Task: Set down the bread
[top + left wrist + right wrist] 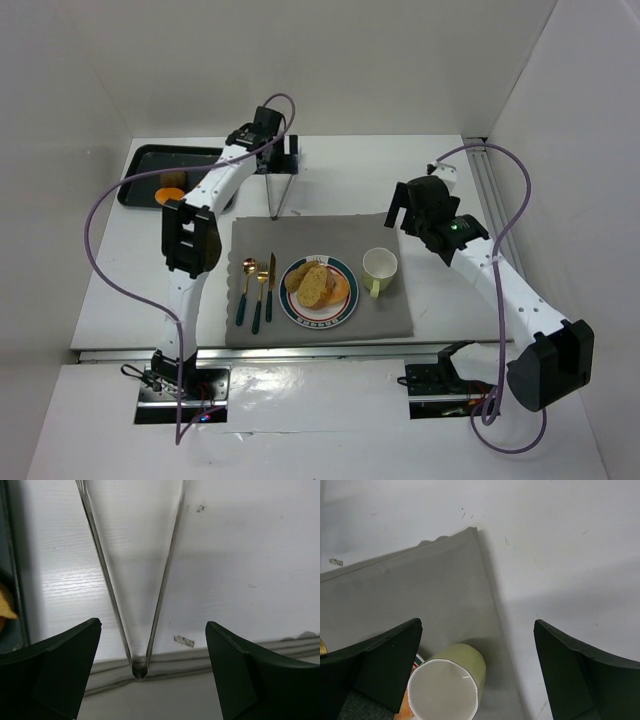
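Bread slices point(312, 283) and an orange ring bun point(341, 291) lie on the plate point(322, 320) on the grey mat. More bread point(172, 191) sits in the black tray point(145, 160) at the back left; a yellow bit of it point(6, 606) shows at the left wrist view's edge. Metal tongs point(277, 213) lie on the table, their hinge point(139, 671) toward the mat. My left gripper point(283, 160) point(152, 624) hangs open over the tongs' arms, its jaws clear of them on both sides. My right gripper point(405, 210) point(477, 622) is open above the mat's far right corner.
A pale green cup point(380, 267) point(447, 685) stands right of the plate, below the right gripper. A spoon, knife and fork point(257, 290) lie left of the plate. The grey mat point(420, 595) ends beside the cup. White walls close in the back and sides.
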You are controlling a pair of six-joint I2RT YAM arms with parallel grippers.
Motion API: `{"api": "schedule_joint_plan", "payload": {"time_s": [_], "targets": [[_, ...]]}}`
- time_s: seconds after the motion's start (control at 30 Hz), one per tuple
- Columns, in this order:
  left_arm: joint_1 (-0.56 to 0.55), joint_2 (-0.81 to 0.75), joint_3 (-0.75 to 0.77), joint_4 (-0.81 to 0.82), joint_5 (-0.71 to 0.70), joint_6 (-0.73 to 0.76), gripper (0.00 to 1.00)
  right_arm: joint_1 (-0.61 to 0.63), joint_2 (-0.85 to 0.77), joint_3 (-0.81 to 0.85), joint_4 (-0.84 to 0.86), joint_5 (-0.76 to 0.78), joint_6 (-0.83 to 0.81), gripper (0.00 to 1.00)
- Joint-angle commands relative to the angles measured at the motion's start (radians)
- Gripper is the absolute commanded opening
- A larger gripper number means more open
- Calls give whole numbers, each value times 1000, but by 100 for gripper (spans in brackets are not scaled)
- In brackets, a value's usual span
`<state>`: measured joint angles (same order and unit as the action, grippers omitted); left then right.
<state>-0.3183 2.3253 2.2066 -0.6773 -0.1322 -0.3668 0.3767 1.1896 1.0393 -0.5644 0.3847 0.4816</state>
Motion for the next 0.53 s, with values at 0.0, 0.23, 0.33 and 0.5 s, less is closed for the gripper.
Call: {"api": "schedule_joint_plan", "payload": {"time_s": [0.0, 0.23, 0.33, 0.5], "targets": [[8, -200, 48, -16, 31, 28, 99, -5, -7, 8, -17, 23, 12, 100], [-22, -524, -233, -15, 77, 28, 99, -5, 85, 71, -48, 45, 45, 100], [-77, -689, -520, 41, 77, 28, 99, -15, 108, 71, -48, 45, 45, 100], [-151, -857, -775, 50, 66, -24, 99, -24, 108, 48, -25, 25, 45, 100]]}}
